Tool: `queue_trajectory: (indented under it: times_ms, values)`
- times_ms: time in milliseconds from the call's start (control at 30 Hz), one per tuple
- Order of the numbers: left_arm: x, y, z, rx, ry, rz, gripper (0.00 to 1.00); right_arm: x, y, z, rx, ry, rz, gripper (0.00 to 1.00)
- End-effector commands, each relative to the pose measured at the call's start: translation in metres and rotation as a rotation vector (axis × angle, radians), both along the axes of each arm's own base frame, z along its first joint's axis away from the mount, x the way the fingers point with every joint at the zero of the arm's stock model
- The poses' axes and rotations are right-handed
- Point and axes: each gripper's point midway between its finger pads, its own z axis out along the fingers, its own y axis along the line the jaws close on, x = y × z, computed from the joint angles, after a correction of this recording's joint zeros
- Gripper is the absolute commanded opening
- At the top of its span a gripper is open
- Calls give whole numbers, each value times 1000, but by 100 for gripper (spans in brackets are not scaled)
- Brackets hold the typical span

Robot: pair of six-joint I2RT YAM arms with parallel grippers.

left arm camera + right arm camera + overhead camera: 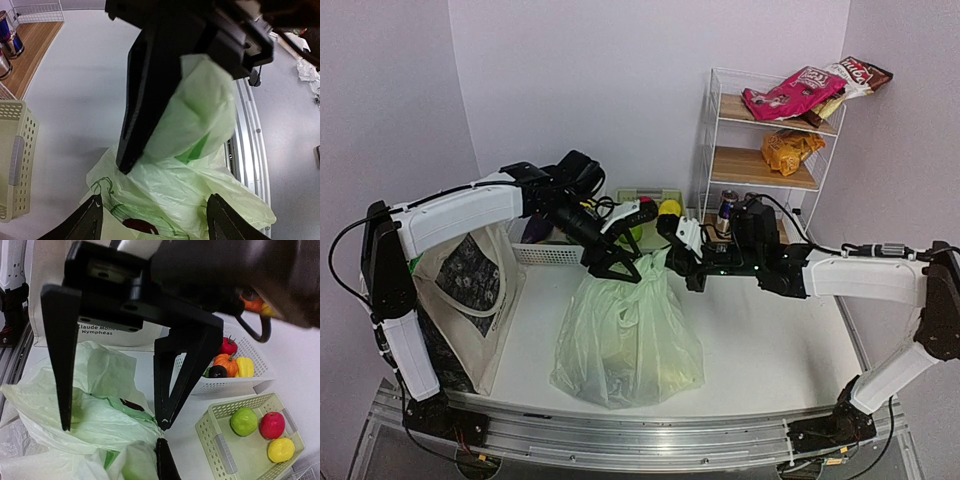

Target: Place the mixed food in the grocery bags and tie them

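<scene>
The pale-green plastic bag (625, 340) stands mid-table, bulging, its avocado print (137, 226) below my left gripper. My left gripper (620, 268) is open, its fingers (91, 220) straddling the bag's gathered top. It also shows in the right wrist view (114, 426). My right gripper (672, 250) is shut on a bag handle (200, 115), just right of the left gripper. One of its fingers (165, 460) shows beside the bunched plastic. The cream canvas tote (470, 290) stands at the left. An orange crisp packet (790, 150) and a blue-silver can (727, 212) are on the shelf.
A wire shelf (770, 130) stands at the back right with a pink packet (790, 92) on top. A white basket (250, 380) of vegetables and a green basket (220, 440) of fruit sit behind the bag. A metal rail (245, 150) runs along the near edge.
</scene>
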Motion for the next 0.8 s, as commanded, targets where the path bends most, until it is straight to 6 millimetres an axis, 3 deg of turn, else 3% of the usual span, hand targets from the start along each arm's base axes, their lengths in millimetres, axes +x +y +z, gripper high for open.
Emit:
queue_trajectory:
  times_ms: [0, 200, 367, 467, 567, 633, 767]
  values:
    - [16, -3, 2, -8, -125, 26, 73, -7, 5, 40, 70, -58, 34, 0]
    - [5, -5, -15, 38, -99, -2, 74, -7, 7, 47, 80, -69, 36, 0]
    - [-14, 3, -30, 73, -110, -43, 63, -4, 9, 50, 86, -66, 26, 0]
    - [-15, 6, -38, 97, -126, -42, 48, -6, 11, 50, 90, -57, 35, 0]
    - [-9, 9, -36, 115, -170, -29, 17, -7, 6, 46, 84, -48, 18, 0]
    - [-7, 12, -32, 113, -198, -27, 2, -9, 1, 43, 80, -41, 4, 0]
    - [-6, 15, -19, 88, -260, -25, 0, -18, -7, 43, 97, 5, -1, 0]
